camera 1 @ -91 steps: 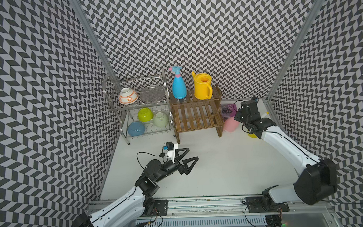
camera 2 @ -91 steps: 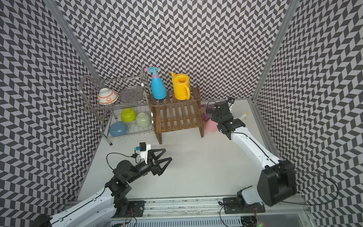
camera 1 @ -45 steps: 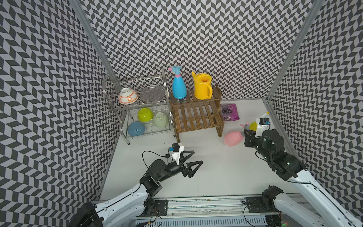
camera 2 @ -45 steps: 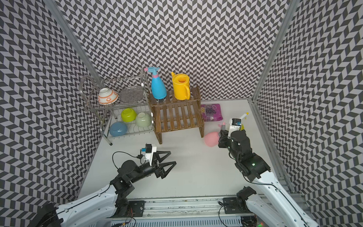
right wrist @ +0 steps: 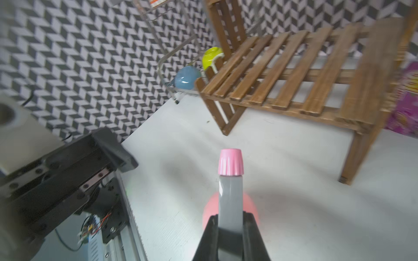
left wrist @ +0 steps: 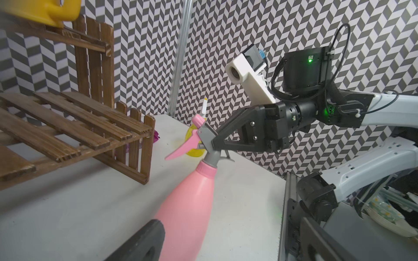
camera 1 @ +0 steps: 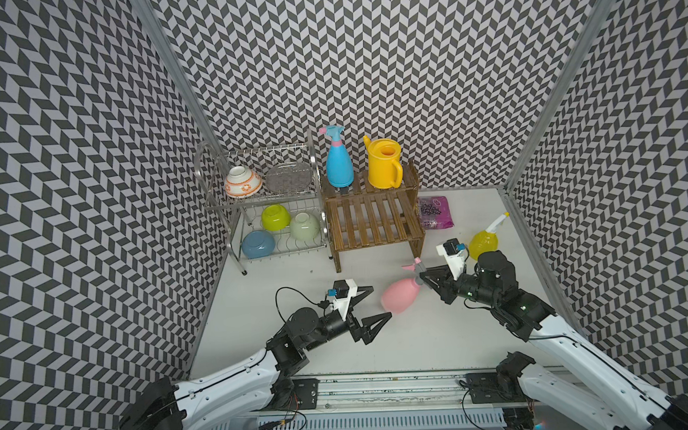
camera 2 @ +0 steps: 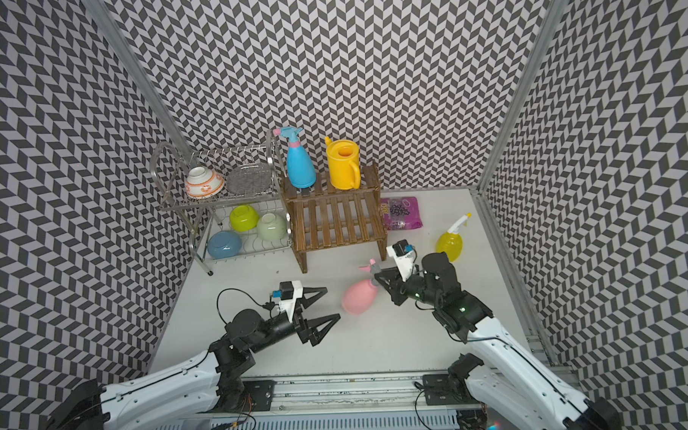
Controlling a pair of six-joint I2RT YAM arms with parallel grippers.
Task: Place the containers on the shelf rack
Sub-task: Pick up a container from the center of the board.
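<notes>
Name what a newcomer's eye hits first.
The pink spray bottle is held tilted mid-table by the right gripper, shut on its grey head; the left gripper gapes open by its base. The blue spray bottle and yellow watering can stand on the top tier of the shelf rack.

Atop shelf rack (camera 1: pixel 374 222), upright: blue spray bottle (camera 1: pixel 338 167), yellow watering can (camera 1: pixel 384 171). Tilted pink bottle (camera 1: pixel 398 296) gripped at head. On worktop (camera 1: pixel 437 338), translucent yellow bottle (camera 1: pixel 483 244).
</notes>
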